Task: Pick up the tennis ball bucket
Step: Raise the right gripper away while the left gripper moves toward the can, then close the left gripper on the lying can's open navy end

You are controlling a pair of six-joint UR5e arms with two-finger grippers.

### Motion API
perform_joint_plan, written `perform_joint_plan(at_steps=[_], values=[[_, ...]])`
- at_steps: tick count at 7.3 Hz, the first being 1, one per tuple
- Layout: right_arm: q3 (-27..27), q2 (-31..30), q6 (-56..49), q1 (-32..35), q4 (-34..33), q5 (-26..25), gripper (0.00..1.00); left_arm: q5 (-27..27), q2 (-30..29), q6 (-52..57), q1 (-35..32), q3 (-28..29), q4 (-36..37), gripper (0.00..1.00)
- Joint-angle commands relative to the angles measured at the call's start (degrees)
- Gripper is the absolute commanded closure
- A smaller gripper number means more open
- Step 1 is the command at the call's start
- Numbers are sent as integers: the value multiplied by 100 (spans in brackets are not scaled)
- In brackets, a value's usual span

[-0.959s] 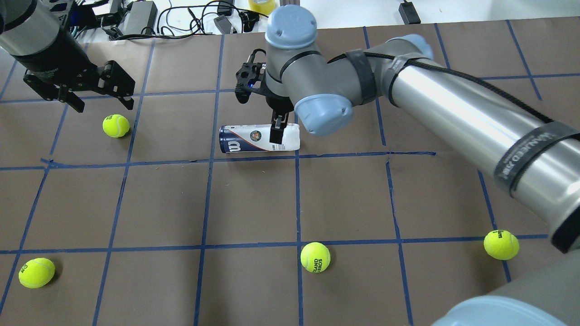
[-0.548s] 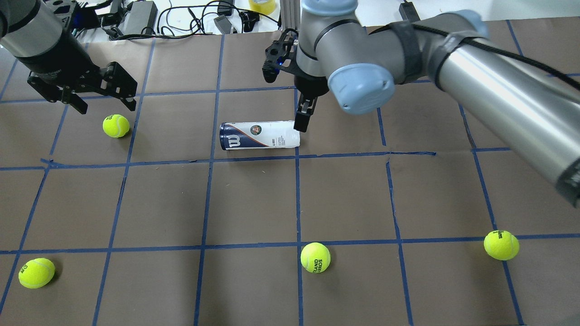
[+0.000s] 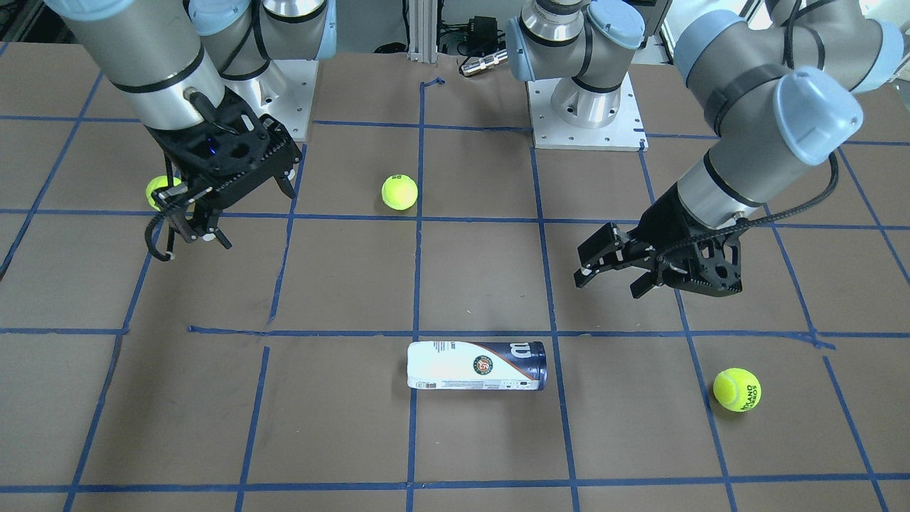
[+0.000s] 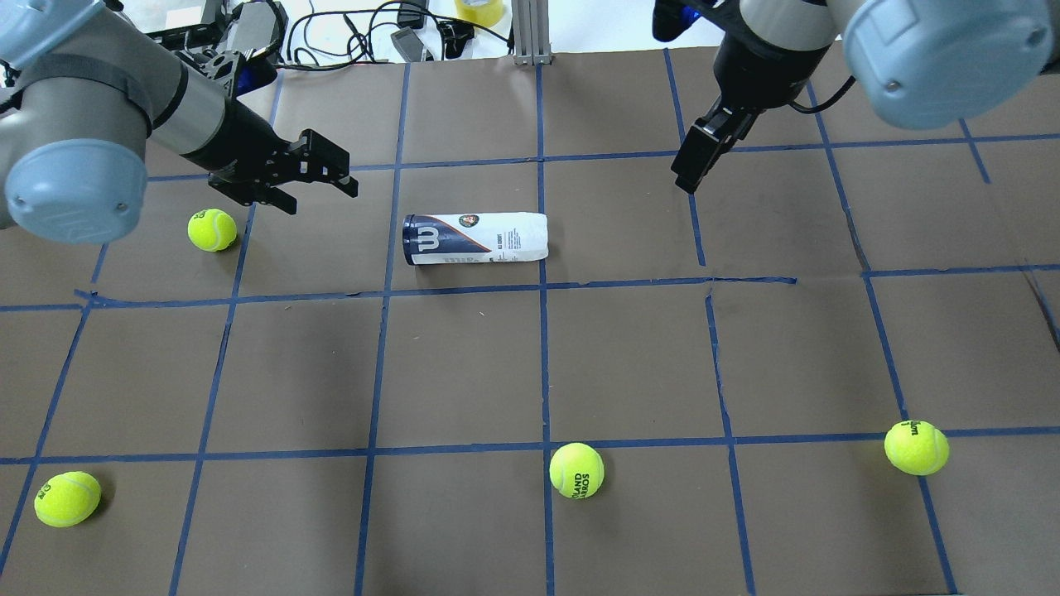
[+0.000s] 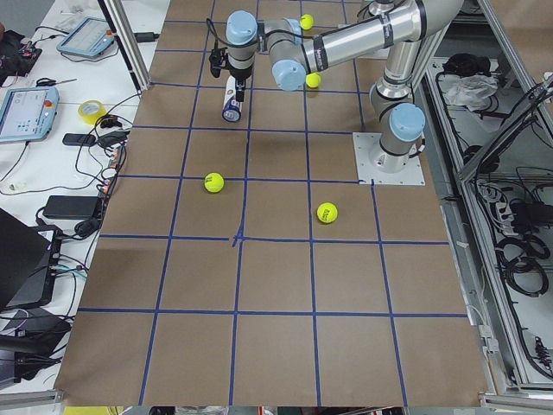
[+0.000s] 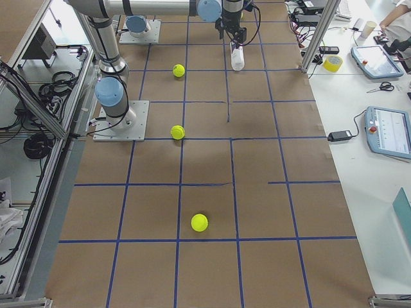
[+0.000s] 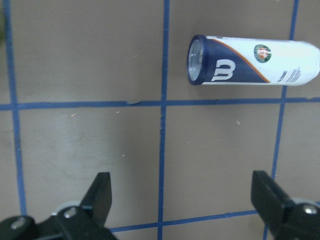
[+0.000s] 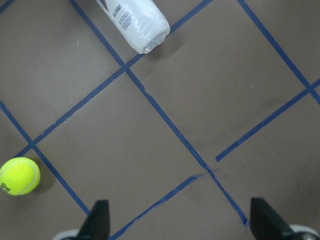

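Now right end effector (image 4: 691, 170) far from bucket (image 4: 474, 238)

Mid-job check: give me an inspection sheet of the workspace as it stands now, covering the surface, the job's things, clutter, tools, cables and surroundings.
Surface: table covered in brown paper with a blue tape grid; no spills seen.
Job's things: tennis ball bucket lies on its side, navy end toward the robot's left, touched by neither tool.
Clutter: four loose tennis balls, all apart from the bucket.
Tools: left tool open and empty, above the table; right tool open and empty, off to the bucket's other side.
Cables: cables and power bricks along the far edge, off the grid.
Surroundings: tape roll; teach pendants on the side bench.
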Motion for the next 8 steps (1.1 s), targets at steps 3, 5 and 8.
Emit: perform_joint_plan(at_steps=[3, 5, 8], values=[[-25, -382, 2798, -160, 258, -839, 0, -1380, -1163, -10, 6, 109, 766, 0], [10, -523, 3855, -142, 821, -734, 0, -1417, -1655, -53, -2, 48, 1336, 0], [54, -611, 3911, -160, 841, -725, 0, -1707, -1999, -89, -2, 39, 1259, 0]])
